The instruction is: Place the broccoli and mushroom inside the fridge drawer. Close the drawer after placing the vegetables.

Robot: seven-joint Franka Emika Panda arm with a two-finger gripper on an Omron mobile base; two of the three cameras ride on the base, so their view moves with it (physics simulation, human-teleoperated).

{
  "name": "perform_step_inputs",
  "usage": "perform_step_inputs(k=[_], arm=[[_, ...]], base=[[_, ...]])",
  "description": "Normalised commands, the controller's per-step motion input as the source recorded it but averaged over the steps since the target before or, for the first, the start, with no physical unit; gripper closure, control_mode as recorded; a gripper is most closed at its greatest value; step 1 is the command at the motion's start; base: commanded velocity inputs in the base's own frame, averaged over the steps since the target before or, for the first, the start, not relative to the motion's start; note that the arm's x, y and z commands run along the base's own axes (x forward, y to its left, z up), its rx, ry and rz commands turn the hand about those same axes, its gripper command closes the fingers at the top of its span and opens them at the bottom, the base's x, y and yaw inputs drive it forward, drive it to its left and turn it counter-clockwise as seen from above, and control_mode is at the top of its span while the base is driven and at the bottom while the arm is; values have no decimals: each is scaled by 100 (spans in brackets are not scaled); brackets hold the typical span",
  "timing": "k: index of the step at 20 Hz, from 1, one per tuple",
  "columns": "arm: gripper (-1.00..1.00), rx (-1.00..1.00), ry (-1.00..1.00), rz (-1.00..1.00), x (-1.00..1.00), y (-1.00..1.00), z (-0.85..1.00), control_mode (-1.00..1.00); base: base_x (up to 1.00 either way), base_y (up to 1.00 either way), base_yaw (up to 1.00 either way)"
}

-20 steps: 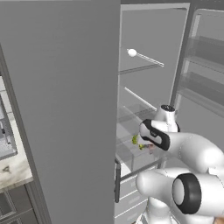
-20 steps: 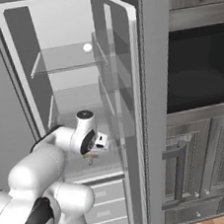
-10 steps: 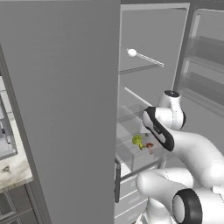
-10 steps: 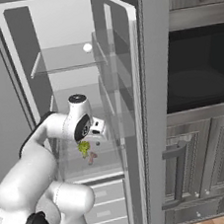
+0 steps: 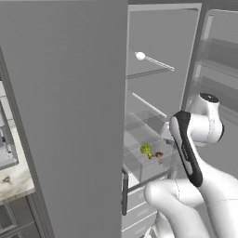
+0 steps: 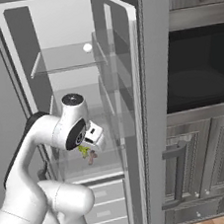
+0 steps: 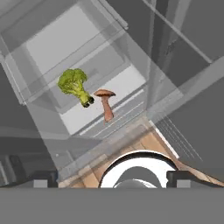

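The broccoli (image 7: 75, 85) and the mushroom (image 7: 106, 103) lie side by side on the floor of the translucent fridge drawer (image 7: 40, 76), which stands pulled out. From the base they show as a yellow-green floret, the broccoli (image 5: 146, 149) (image 6: 83, 150), and the small reddish-brown mushroom (image 5: 159, 156) (image 6: 92, 157), inside the clear fridge drawer (image 5: 139, 173) (image 6: 71, 166). My gripper (image 7: 113, 177) (image 6: 94, 138) hangs above them, clear of both. It is open, fingertips (image 7: 43, 177) wide apart with nothing between them.
The fridge's right door (image 6: 146, 110) stands open close beside my hand; the other door (image 5: 65, 116) fills the left. A small white ball (image 6: 87, 48) rests on a glass shelf above. Grey drawer fronts (image 6: 102, 197) sit below the bin. A dark oven (image 6: 199, 73) is to the right.
My hand has risen out of the drawer and pulled back from the vegetables. The broccoli and mushroom stay where they were in the drawer.
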Motion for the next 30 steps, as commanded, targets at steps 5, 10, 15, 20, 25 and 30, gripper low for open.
perform_step_inputs(k=[5,10,15,20,25,30], arm=[[-100,15,0,-32,-72,-6,7,-100],[-100,9,0,-23,4,-33,-14,-100],[-100,4,-2,-12,67,-14,-26,-100],[-100,7,-5,-6,82,-1,-26,-100],[-100,12,-8,-2,62,0,-10,-100],[-100,10,-7,0,51,0,0,-100]], base=[[0,0,0],[0,0,0],[0,0,0],[0,0,0],[0,0,0],[0,0,0]])
